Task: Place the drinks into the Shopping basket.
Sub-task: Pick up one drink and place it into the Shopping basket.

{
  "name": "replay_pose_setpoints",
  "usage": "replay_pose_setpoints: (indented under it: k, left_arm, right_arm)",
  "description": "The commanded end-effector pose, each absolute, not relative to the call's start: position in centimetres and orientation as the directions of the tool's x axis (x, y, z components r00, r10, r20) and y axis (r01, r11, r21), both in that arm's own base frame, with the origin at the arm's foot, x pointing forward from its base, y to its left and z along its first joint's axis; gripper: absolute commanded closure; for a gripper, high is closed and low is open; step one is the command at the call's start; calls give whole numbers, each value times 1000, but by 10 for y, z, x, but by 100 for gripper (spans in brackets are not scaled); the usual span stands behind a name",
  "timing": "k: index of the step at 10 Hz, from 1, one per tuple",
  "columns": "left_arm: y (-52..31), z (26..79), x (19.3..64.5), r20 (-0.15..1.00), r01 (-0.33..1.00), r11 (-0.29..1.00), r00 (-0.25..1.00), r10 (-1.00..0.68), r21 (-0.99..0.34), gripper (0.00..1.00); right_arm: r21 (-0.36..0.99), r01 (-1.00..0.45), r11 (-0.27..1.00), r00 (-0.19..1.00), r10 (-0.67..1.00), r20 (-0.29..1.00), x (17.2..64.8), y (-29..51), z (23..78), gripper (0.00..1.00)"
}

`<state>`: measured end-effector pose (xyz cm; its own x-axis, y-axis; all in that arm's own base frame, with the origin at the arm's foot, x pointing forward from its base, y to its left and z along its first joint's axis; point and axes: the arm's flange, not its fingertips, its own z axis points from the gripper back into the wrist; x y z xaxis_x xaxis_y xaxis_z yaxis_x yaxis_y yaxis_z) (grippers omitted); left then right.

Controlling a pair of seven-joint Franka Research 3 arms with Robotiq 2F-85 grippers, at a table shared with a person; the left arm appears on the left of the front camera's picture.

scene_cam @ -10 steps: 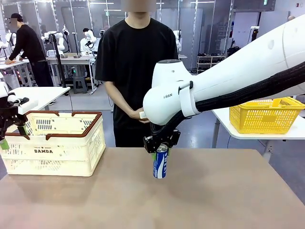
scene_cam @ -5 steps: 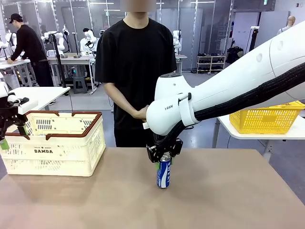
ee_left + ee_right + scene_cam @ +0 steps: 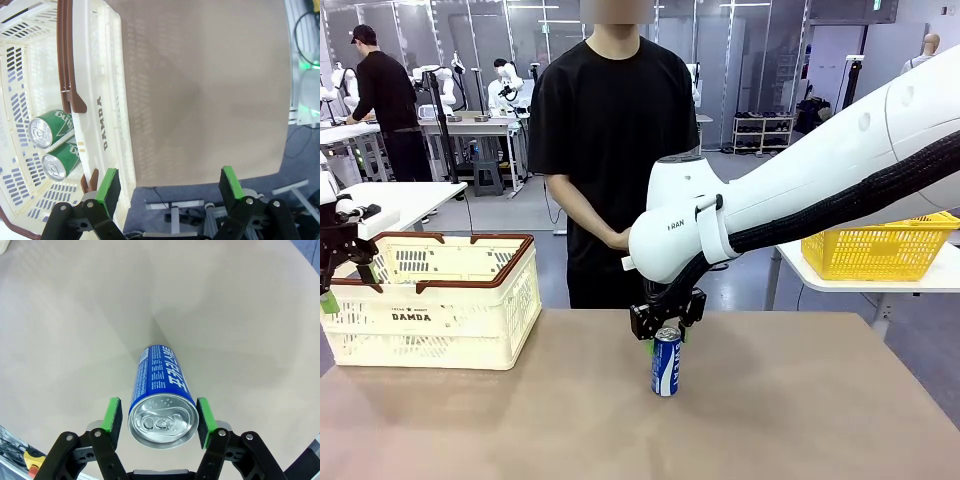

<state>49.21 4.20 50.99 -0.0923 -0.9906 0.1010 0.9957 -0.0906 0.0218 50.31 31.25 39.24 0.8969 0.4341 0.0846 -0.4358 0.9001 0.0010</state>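
The blue-and-white "SWEAT" can (image 3: 666,364) stands upright on the table's middle. My right gripper (image 3: 665,328) reaches down over its silver top. In the right wrist view the can (image 3: 161,390) sits between the green pads (image 3: 113,421), with a narrow gap at the left pad, so the right gripper (image 3: 158,422) is open around it. Two green cans (image 3: 50,145) lie side by side inside the cream Shopping basket (image 3: 460,310) at the table's left. My left gripper (image 3: 170,187) is open and holds nothing; it hangs by the basket's outer corner (image 3: 345,285).
A person in black stands at the far edge behind the can, hands (image 3: 617,240) clasped. A yellow mesh basket (image 3: 875,245) sits on a side table at right. Bare tabletop (image 3: 800,400) stretches right of the can and between it and the basket.
The blue can was tilted and raised in my right gripper; it has come down a little to the right and now stands upright on the table. The left arm has not moved.
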Motion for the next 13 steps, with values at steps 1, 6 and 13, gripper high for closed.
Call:
replay_pose_setpoints:
  k: [1,6,13]
  left_arm:
    - [43,512,489,95,996,-92,-93,-991,13,0]
    - [43,512,489,95,996,-92,-93,-991,13,0]
    - [43,512,489,95,996,-92,-93,-991,13,0]
  right_arm:
    - [3,-449,893,889,447,97,504,310,392,6]
    - [-46,-501,864,858,503,102,491,303,417,0]
    - [-64,-529,846,838,533,117,449,216,522,0]
